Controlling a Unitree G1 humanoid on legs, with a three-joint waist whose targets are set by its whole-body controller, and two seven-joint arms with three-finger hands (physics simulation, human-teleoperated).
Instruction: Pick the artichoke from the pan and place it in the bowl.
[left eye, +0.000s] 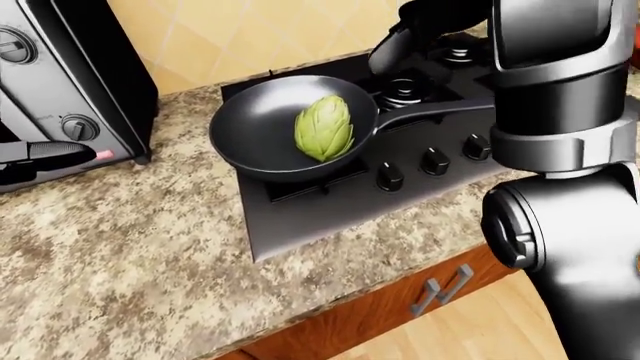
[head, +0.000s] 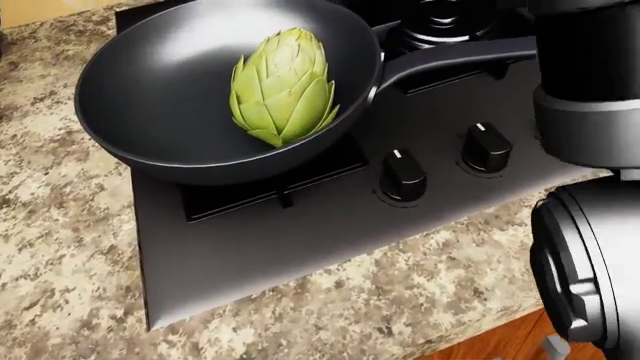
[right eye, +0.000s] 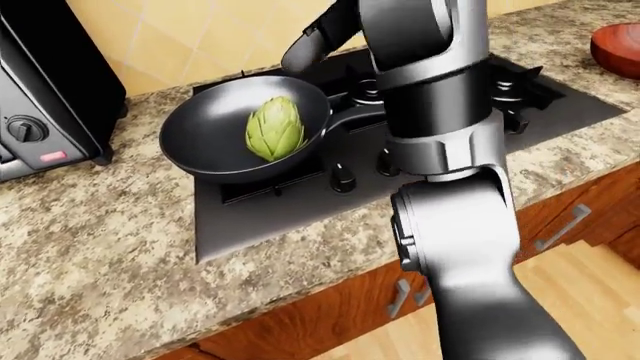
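While the artichoke (head: 281, 85) lies in the pan (head: 150, 90), nothing of the task counts as done: no lift, no carry, no placement yet.

Left to right across the eye views: toaster oven (left eye: 60, 82) at the left edge of the granite worktop (left eye: 130, 255), its dials and red button visible; then the black pan on the near-left burner of the cooktop (left eye: 330, 210), handle running off to the right; then the green artichoke resting on its side in the right half of the pan, touching the pan's inner wall; then a row of control knobs (head: 403, 177) along the cooktop's lower edge; then the robot's right arm (right eye: 440, 112), rising large through the picture and reaching over the burners above the pan; lastly, at the far top right of the right-eye view, a reddish-brown bowl (right eye: 617, 46) on the worktop, well apart from the pan and only partly in frame.

Pose of the right arm: elbow low at the right, forearm upright, upper end bent leftward toward the pan's upper rim. Right hand (right eye: 310, 46) seen only as a dark rounded shape just above and beside the rim, apart from the artichoke; fingers not resolved, so cannot tell how far open, and nothing visibly held. Left hand partly seen, as a dark shape at the left edge of the left-eye view.

Judged remaining: all 3 steps, namely grasp, carry rightward, release into the bowl.
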